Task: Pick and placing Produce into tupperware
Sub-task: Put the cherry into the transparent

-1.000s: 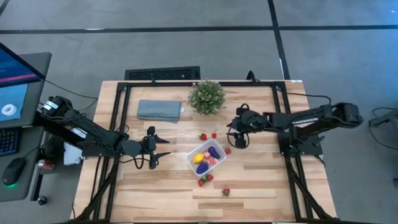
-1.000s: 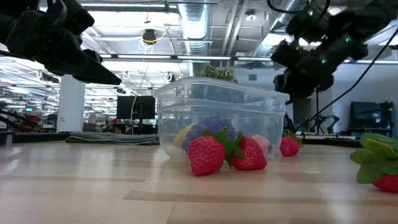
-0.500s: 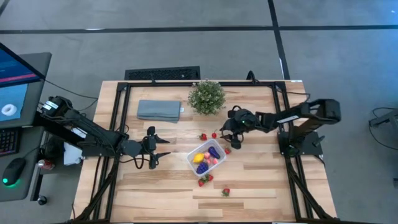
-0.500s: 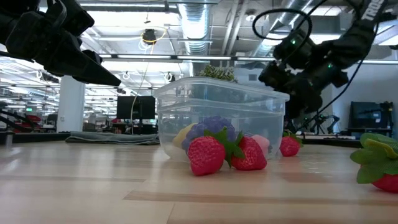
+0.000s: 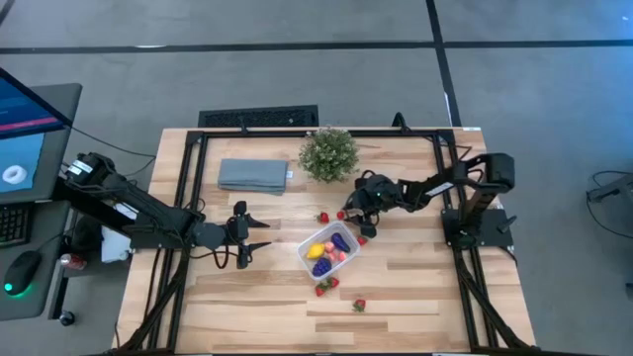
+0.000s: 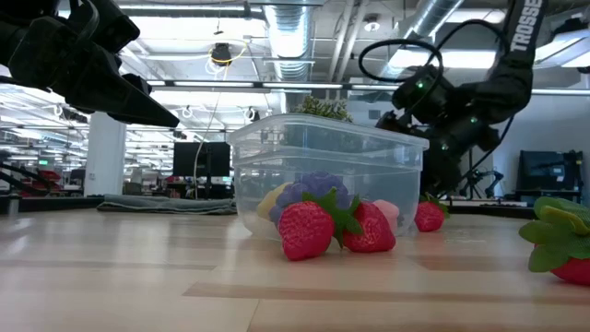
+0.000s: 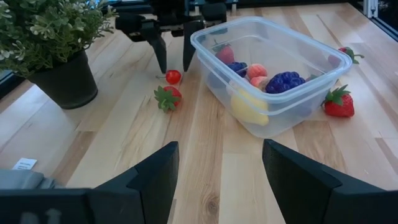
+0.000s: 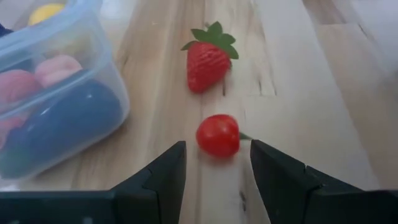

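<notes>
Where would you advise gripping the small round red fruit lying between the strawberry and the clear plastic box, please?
Grip the small round red fruit across its round body, coming in low at a slant from the right arm's side. It lies loose on the wooden table, apart from the strawberry and the clear plastic box, and the open right claw is already lined up on it.

On my pale wooden slatted bench (image 5: 415,287) I see a clear plastic tupperware box (image 5: 327,250), loose red toy strawberries (image 5: 325,286), a folded grey-blue cloth (image 5: 253,175) and a bushy green potted plant (image 5: 328,153).
</notes>
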{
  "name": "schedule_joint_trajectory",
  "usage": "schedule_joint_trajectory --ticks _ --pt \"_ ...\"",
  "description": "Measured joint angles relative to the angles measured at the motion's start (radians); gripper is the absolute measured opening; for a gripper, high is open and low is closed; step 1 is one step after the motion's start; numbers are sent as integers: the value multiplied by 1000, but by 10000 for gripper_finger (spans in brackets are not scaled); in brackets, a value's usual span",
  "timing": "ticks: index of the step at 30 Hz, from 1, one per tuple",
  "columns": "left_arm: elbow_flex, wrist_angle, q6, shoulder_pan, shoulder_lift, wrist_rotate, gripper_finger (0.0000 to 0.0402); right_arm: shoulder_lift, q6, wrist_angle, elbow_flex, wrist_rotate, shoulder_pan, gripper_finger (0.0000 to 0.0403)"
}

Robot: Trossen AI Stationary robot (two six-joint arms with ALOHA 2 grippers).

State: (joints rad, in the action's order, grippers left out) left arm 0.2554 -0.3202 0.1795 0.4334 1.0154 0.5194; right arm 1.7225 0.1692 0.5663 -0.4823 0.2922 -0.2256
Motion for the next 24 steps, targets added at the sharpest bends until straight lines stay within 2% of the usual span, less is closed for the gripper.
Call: schedule_joint_trajectory --ticks 12,24 --pt "0 0 0 0 0 0 224 95 5 6 -71 51 0 202" --pt "0 0 9 0 0 0 224 91 13 13 -76 47 -8 202"
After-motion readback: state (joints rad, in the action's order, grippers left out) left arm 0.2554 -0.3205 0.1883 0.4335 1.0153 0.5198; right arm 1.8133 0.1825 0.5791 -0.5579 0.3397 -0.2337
